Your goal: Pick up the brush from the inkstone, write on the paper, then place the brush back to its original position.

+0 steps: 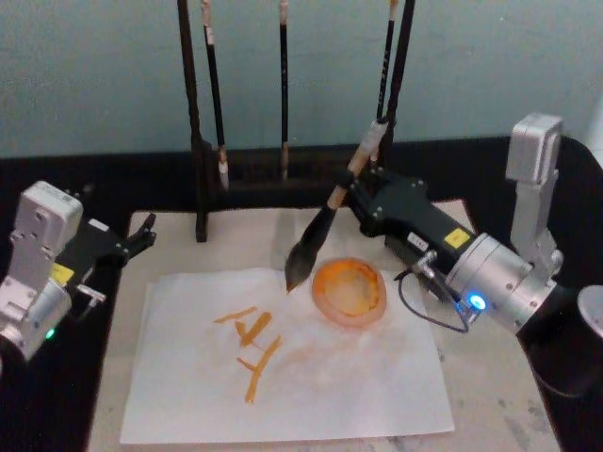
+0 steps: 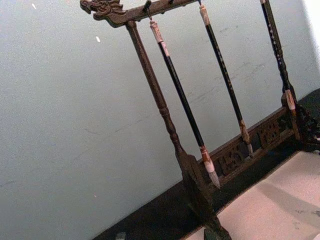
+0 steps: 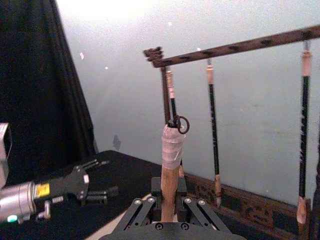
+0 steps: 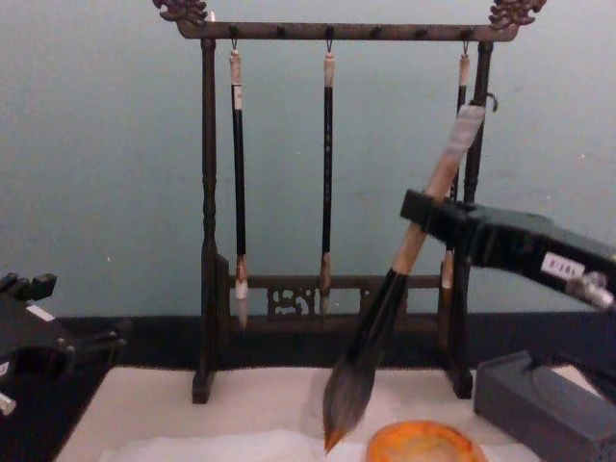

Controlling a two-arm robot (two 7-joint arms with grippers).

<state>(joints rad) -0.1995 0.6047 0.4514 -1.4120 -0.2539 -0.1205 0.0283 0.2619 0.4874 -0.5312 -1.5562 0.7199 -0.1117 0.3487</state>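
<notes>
Pale blue-grey wall behind a black table (image 1: 57, 179). Head view: beige mat (image 1: 174, 250) bearing the paper (image 1: 330, 377), which carries orange strokes (image 1: 252, 344) and an orange dish (image 1: 350, 292) at its far right. The right gripper (image 1: 356, 188) reaches in from the right, clenched on the handle of the brush (image 1: 325, 221). The brush is tilted, with its dark tuft down over the paper's far edge just left of the dish; contact cannot be told. The left gripper (image 1: 141, 235) is parked at the mat's left edge, fingers parted and holding nothing. Left wrist view: wooden rack (image 2: 155, 95) with slim brushes (image 2: 182, 100) hanging from it. Right wrist view: tan brush handle (image 3: 170, 175) clamped upright, left gripper (image 3: 100, 179) beyond. Chest view: brush (image 4: 399, 260) slanted in the right gripper (image 4: 423, 207), its orange-tinged tip beside the dish (image 4: 423, 445).
</notes>
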